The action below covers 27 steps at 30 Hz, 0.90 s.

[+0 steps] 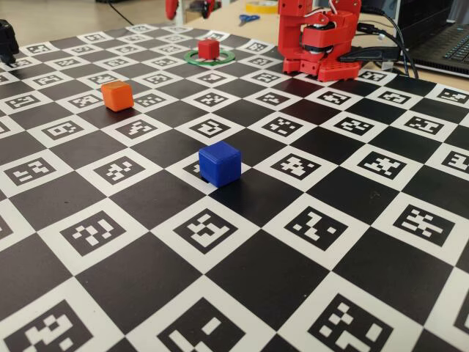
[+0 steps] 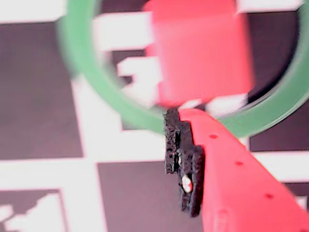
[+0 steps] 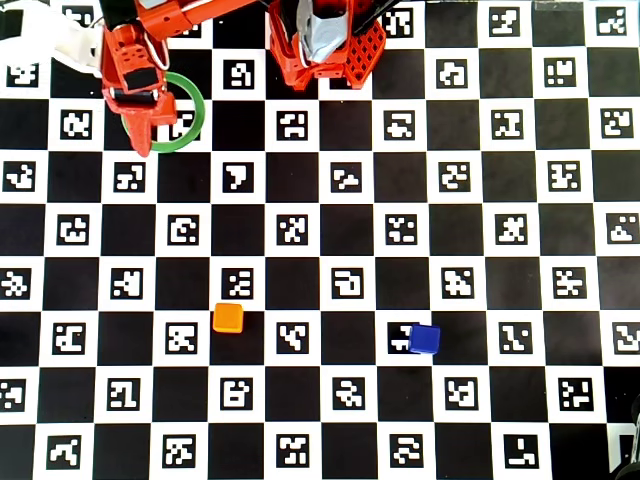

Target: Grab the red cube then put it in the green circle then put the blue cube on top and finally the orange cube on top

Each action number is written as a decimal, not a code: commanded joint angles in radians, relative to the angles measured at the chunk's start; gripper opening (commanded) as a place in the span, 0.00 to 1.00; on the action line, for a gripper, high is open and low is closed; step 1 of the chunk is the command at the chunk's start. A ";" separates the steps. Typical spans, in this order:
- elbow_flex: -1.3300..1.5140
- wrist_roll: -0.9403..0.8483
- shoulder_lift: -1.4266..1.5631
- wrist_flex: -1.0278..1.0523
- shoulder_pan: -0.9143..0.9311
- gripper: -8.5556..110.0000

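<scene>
Sitting inside the green circle (image 1: 209,56), near the top centre of the fixed view, the red cube (image 1: 209,48) rests on the checkered board (image 1: 293,257). Overhead, the gripper (image 3: 143,135) hangs over the ring at upper left; whether its fingers are apart I cannot tell. The orange cube (image 3: 228,317) and blue cube (image 3: 424,339) lie well apart, lower down.

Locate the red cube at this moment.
The red cube sits inside the green circle at the far end of the board in the fixed view, left of the arm's base; the wrist view shows it within the ring too.
</scene>
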 commanded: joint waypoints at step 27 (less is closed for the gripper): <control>-0.592 0.864 -0.221 0.333 -1.101 0.43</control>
